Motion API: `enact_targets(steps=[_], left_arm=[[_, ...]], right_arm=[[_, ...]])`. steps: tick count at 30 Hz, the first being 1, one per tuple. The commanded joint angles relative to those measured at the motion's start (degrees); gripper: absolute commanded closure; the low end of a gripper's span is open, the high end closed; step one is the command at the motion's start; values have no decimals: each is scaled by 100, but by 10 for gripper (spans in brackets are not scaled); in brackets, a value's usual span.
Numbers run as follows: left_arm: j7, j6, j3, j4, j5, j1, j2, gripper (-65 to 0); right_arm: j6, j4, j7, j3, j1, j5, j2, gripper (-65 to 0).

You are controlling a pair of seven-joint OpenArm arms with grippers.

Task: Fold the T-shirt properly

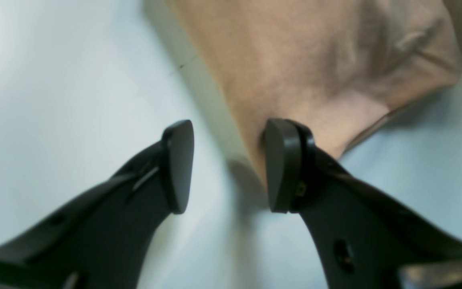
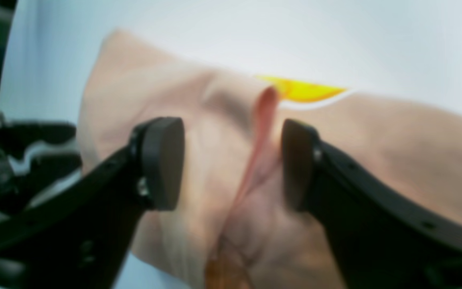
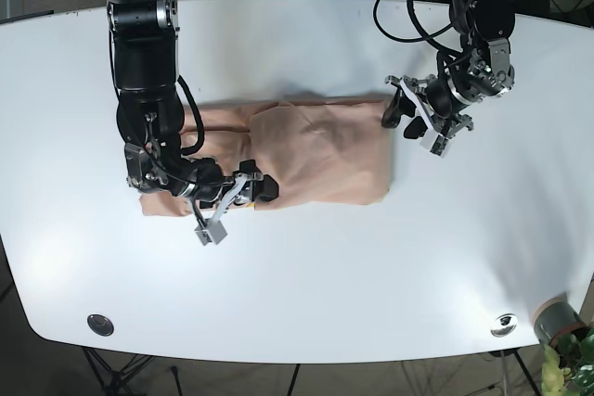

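Looking down from the base view, we see the shirt lying partly folded across the middle of the white table, a long tan bundle. Our left gripper sits at the shirt's corner with its fingers spread, one pad touching the cloth edge and the other over bare table. Our right gripper hangs over the middle of the bundle, fingers apart on either side of a raised crease, and a yellow patch shows just beyond it.
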Motion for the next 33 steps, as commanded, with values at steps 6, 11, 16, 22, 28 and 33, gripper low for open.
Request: enact_targets(steps=[6, 11, 16, 22, 28, 33], left_arm=[[-104, -26, -16, 354, -92, -179, -29, -258], [-113, 9, -25, 732, -92, -214, -11, -258], [-104, 18, -7, 890, -48, -566, 174, -261], [379, 18, 177, 609, -48, -1006, 226, -354], [476, 18, 221, 398, -39, -1129, 402, -381], [467, 18, 230, -94, -48, -1234, 402, -379]], right_arm=[[41, 1367, 118, 667, -217, 146, 290, -444], [41, 1771, -84, 1379, -446, 146, 484, -445], [85, 1754, -331, 2495, -613, 93, 589, -445], [85, 1332, -313, 2865, -754, 128, 1003, -445], [340, 567, -304, 3190, -771, 93, 1134, -447], [736, 110, -295, 3190, -771, 84, 1117, -447]])
